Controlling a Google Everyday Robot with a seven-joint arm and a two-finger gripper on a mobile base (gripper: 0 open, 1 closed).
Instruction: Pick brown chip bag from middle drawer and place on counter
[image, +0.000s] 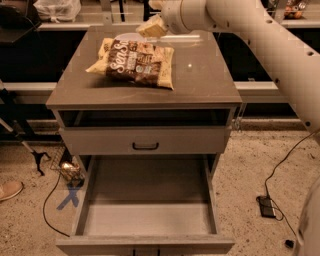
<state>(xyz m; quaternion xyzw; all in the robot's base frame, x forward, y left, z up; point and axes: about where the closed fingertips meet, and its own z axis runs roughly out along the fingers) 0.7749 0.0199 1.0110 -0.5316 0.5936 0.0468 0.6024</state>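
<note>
The brown chip bag (135, 62) lies flat on the counter (200, 75), left of its middle, with the white "Sea Salt" lettering facing up. My gripper (150, 29) hangs just above the bag's far edge, at the back of the counter; it is open and holds nothing. The white arm (260, 35) reaches in from the upper right. The middle drawer (147, 200) is pulled fully out below, and its grey floor is bare.
The shallower drawer front with a black handle (145, 140) is slightly out above the open drawer. A black adapter and cable (266, 206) lie on the floor at right. A blue tape cross (70, 196) and a shoe (10, 190) are at left.
</note>
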